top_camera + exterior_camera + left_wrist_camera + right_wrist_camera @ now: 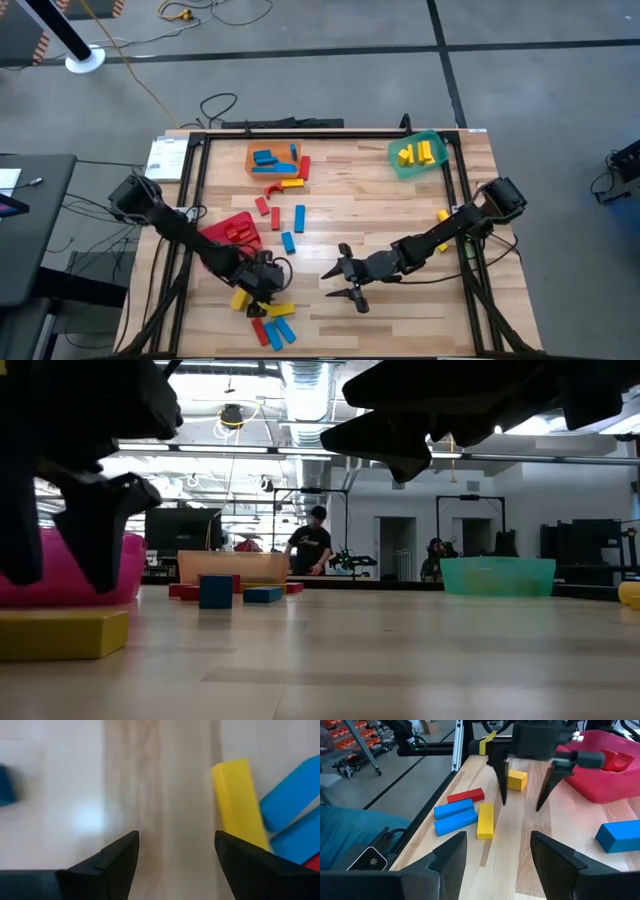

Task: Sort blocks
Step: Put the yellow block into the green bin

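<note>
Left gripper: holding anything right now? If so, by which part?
Nothing held. The left gripper hangs open over bare table; its fingers have only wood between them. The yellow block lies just beside them, untouched. The right gripper is also empty.

Two dark, jointed arms, black cables alongside, each pincer with tapered black fingers [449, 858].

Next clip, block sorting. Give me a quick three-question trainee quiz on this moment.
1. True or false: the left gripper is shut on a block.
2. Which bin holds only yellow blocks? A) orange bin B) green bin C) red bin
3. What colour is the block lying nearest the left gripper's fingers in its wrist view?

Key:
1. False; its jaws stand open over bare table, as do those of the right gripper.
2. B
3. Yellow
</note>
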`<state>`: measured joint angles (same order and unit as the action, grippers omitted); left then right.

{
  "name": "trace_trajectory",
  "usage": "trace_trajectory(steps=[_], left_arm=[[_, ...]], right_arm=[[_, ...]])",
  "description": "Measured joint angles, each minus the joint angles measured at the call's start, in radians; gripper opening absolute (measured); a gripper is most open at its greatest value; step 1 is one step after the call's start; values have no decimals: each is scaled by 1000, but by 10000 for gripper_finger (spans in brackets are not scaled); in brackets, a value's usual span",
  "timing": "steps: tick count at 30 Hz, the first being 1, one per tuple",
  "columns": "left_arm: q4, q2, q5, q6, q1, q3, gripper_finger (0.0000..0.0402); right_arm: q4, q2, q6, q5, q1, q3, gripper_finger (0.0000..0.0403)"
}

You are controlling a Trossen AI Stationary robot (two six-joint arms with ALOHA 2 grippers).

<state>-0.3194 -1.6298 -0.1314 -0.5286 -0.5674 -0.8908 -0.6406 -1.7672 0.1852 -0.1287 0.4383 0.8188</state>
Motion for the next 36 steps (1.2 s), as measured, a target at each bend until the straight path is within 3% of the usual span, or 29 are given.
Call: trace_trajectory(steps=[8, 14, 24, 36], left_arm=[[-323, 0, -22, -17, -19, -149, 256], [-505, 1, -29, -132, -88, -247, 256], [-568, 1, -15, -544, -244, -251, 256], [-659, 1, -62, -846, -322, -251, 256]], right_arm=[[4, 0, -9, 0, 1, 0, 232], [16, 0, -14, 0, 1, 0, 232], [31, 0, -37, 1, -17, 0, 232], [56, 0, -57, 1, -41, 0, 232]])
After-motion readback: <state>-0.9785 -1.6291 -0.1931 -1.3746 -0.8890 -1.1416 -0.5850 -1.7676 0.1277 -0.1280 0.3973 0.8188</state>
